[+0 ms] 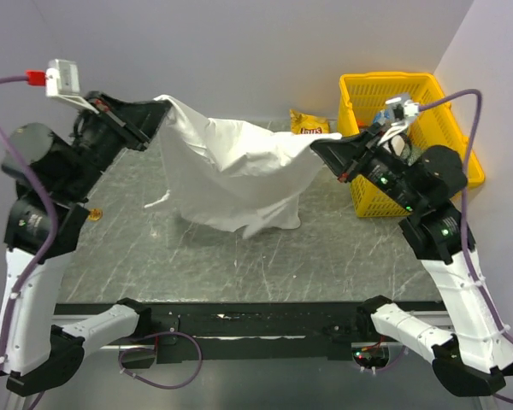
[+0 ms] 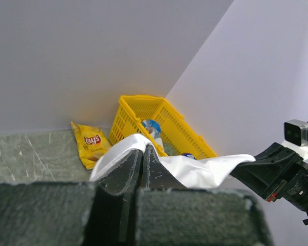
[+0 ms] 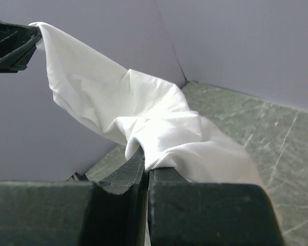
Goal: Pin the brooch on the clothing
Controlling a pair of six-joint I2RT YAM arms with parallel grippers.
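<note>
Hangs soft, light and floppy as a white T-shirt (image 1: 231,171), draping down to the tabletop (image 1: 239,256), clamped at two upper edges in the left jaws and right jaws; likely wants gripping by bunched edges, with the tiny rigid brooch (image 1: 95,213) well apart beside the left arm (image 1: 47,171).

Brooch (image 1: 95,213), left edge of the bench (image 1: 239,256): too small for us to tell its form. Yellow basket (image 1: 385,79), far right corner: contents largely hidden behind the right arm (image 1: 410,184). Crisp bag (image 1: 309,125): we see it partly covered by T-shirt (image 1: 231,171).
</note>
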